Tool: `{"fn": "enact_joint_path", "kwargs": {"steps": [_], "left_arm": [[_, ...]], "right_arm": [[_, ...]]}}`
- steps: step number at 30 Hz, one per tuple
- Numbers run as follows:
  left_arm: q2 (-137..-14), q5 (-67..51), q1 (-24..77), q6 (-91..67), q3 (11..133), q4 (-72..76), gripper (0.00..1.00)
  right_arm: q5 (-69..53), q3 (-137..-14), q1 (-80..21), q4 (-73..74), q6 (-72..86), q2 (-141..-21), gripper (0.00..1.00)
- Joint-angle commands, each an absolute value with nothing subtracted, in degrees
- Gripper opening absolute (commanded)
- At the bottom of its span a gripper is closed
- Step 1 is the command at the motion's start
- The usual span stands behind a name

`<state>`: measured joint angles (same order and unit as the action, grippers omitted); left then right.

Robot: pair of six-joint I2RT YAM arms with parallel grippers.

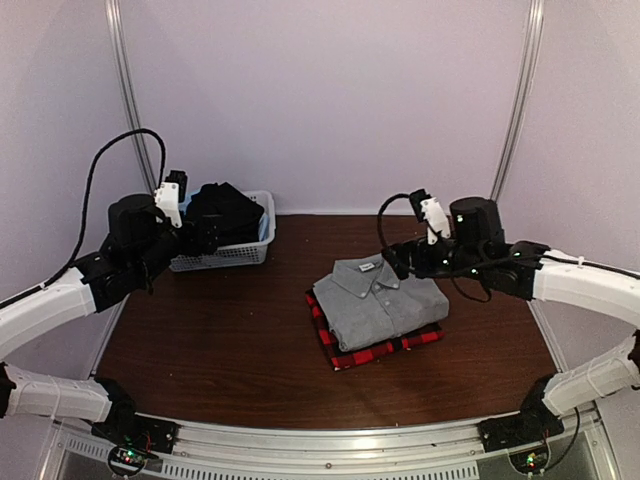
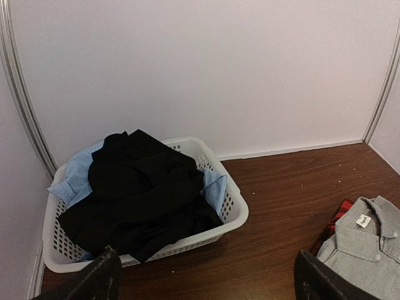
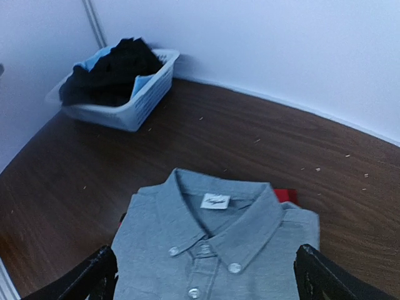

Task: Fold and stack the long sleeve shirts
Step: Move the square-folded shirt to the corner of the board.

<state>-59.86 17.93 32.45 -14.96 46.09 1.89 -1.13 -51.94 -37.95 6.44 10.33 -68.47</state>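
Grey shirt [image 1: 380, 300], folded, lies on the folded plaid shirt [image 1: 385, 350] mid-table; right gripper [image 3: 206, 275] hovers by its collar, jaws spread, empty. Far left: left gripper [image 2: 209, 278] also spread, facing white basket [image 1: 250, 250] holding crumpled black shirt [image 1: 225, 210] over light blue shirt [image 2: 75, 172].

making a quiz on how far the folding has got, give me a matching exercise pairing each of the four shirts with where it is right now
Shirts:
1. grey shirt
2. red-and-black plaid shirt
3. black shirt
4. light blue shirt

Places:
A. folded, bottom of the stack on the table
B. in the white basket, mostly buried under another shirt
C. folded, top of the stack
D. heaped on top in the basket, unfolded

Pairs: 1-C, 2-A, 3-D, 4-B
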Motion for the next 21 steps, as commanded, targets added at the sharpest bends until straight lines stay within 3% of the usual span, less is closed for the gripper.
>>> {"fn": "enact_joint_path", "kwargs": {"steps": [1, 5, 10, 17, 21], "left_arm": [[-60.35, 16.81, 32.21, -16.24, 45.63, 3.53, 0.98], [-60.3, 16.28, 32.24, -16.65, 45.4, 3.28, 0.98], [-59.7, 15.92, 32.24, -16.77, 44.92, 2.87, 0.98], [-59.15, 15.79, 32.26, -16.71, 44.48, 2.49, 0.98], [-59.01, 15.32, 32.19, -16.78, 44.47, 2.44, 0.98]], "right_arm": [[7.73, -56.71, -49.08, 8.5, 13.02, -79.39, 1.0], [16.85, -64.31, -57.91, 13.13, 15.28, -92.37, 1.0], [20.64, -74.12, -62.02, 20.6, 17.63, -106.6, 1.0], [24.26, -81.02, -62.04, 27.49, 19.19, -116.95, 1.0], [24.26, -79.27, -56.94, 29.3, 20.15, -117.12, 0.95]]}}
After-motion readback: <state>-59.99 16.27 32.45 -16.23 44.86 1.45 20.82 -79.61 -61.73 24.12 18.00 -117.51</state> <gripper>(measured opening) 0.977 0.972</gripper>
